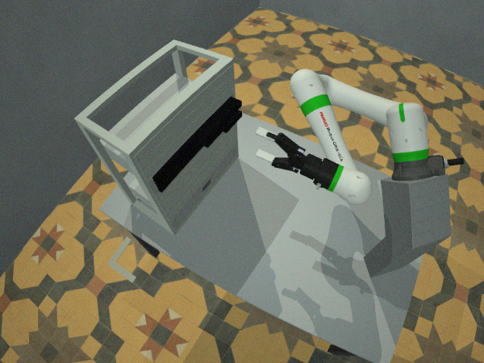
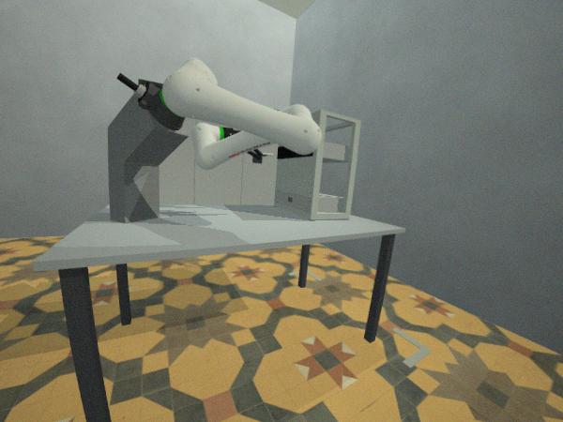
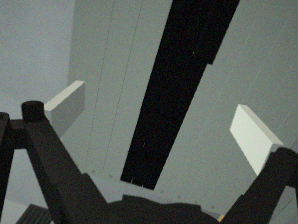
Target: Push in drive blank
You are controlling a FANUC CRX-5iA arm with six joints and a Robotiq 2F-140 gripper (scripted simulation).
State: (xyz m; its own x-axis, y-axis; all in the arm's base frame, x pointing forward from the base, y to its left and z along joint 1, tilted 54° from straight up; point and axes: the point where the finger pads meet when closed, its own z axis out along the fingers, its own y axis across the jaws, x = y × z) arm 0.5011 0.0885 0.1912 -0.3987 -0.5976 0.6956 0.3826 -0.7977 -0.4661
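Note:
The grey rack (image 1: 161, 133) stands on the table with its front towards my arm. A black row of drive blanks (image 1: 198, 145) runs across the upper front. Its far right end (image 1: 231, 110) sticks out further than the other blanks. My gripper (image 1: 264, 143) is open and empty, level with that row and a short way in front of its right end, touching nothing. In the wrist view the black row (image 3: 172, 95) runs diagonally between my two white finger pads. The exterior view shows the rack (image 2: 320, 169) partly behind my arm, with the gripper (image 2: 260, 155) near it.
The rack's frame is open at the top and back (image 1: 153, 81). The arm's grey pedestal (image 1: 415, 218) stands at the table's right end. The rack sits near the table's left edge (image 1: 117, 206).

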